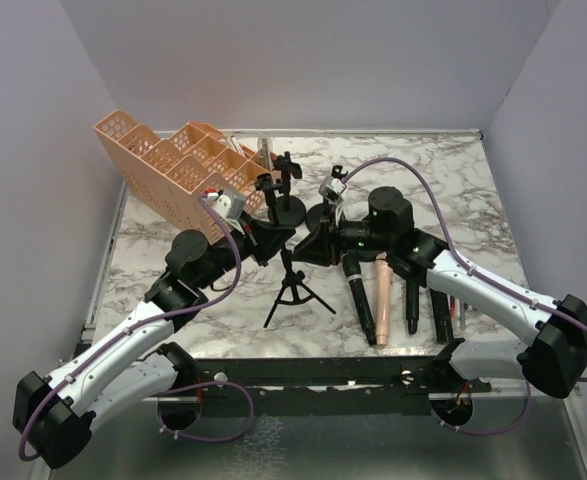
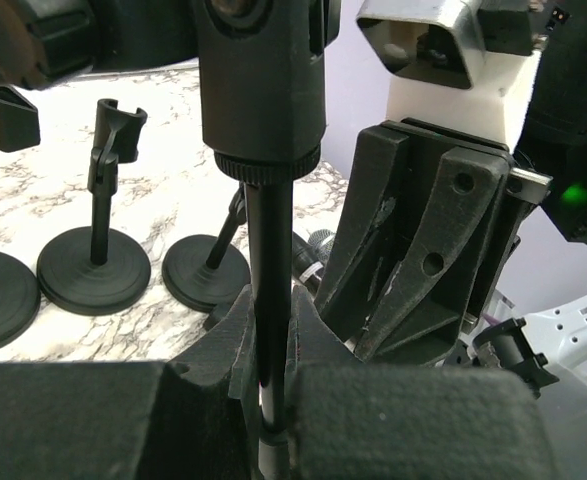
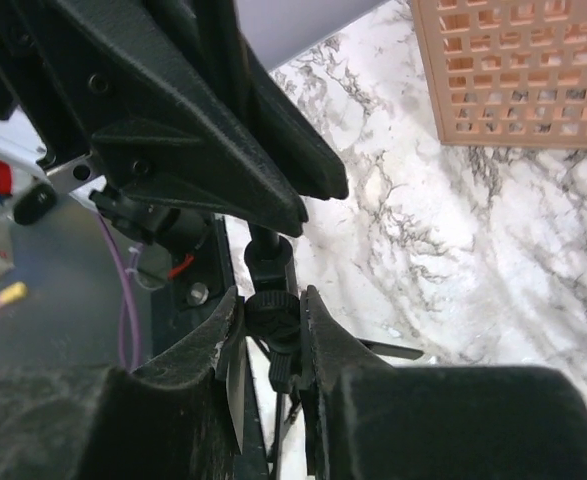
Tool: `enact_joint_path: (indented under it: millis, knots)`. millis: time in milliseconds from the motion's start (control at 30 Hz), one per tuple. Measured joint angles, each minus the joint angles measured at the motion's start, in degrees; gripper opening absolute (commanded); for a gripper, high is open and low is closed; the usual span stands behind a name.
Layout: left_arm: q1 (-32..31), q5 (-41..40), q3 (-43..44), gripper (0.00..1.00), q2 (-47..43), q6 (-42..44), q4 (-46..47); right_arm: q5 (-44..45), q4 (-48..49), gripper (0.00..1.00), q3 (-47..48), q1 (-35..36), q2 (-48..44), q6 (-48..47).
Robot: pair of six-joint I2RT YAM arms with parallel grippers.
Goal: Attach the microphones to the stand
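Your left gripper [image 2: 271,345] is closed almost fully on the thin black shaft of the tripod stand [image 1: 295,290]. In its wrist view the rod runs upright between the two pads, which are only the rod's width apart. A thicker black collar sits on the shaft above the fingers. Your right gripper [image 3: 273,325] is pinched in less narrowly on a small black knob or joint. It looks like part of the same stand, though the close view leaves that short of certain. From above, the two claws meet tip to tip over the top of the stand, with the left arm coming in from the near left corner and the right arm from the near right corner.

The tripod stand is on its three legs about midway along the desk, closer to the near edge than the far one. The microphones lie flat on the desk. A black microphone [image 1: 359,290] and a pink microphone [image 1: 383,300] lie side by side just right of the stand, toward the near edge, with a few more dark ones beside them on the right. Three round-base stands [image 1: 289,210] stand beyond the claws toward the far edge. An orange basket [image 1: 168,165] sits tilted at the far left corner of the marble desk [image 1: 463,200].
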Motion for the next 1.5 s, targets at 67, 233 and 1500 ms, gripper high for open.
enact_joint_path:
  millis: [67,233,1500]
  knots:
    - [0.04,-0.26,0.0,0.0,0.0,0.04,0.0,2.25,0.55,0.01,-0.2,0.0,0.11,4.09]
    - [0.13,-2.08,0.0,0.0,-0.02,0.87,-0.02,9.75,1.68,0.01,-1.07,0.22,0.13,20.55]
    - [0.0,-3.37,0.0,0.0,-1.53,1.9,0.02,4.04,2.56,0.4,-1.7,0.0,-0.96,11.67]
